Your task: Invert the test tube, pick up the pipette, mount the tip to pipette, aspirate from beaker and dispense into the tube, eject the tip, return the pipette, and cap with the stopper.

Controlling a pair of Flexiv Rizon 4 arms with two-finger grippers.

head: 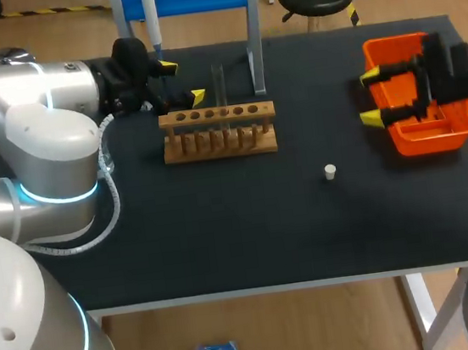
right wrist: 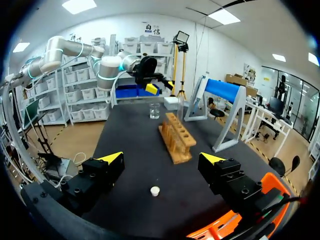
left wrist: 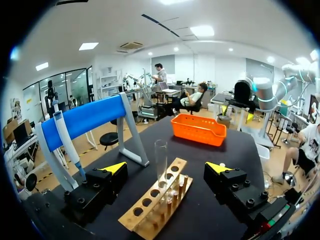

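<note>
The left gripper [head: 183, 81] and right gripper [head: 370, 98] both stand with fingers apart, one test tube [left wrist: 161, 162] upright in the one six-hole wooden rack [head: 219, 134], one white stopper [head: 330, 172] on the table.

In the head view the tray [head: 458, 125] is partly covered by the right gripper [head: 370, 98], and the pipette [head: 149, 15] is cut off at its top by the frame edge. The tube [head: 219, 83] is barely made out there. In the right wrist view the beaker [right wrist: 154, 111] is too small for a fill level to be read.
</note>
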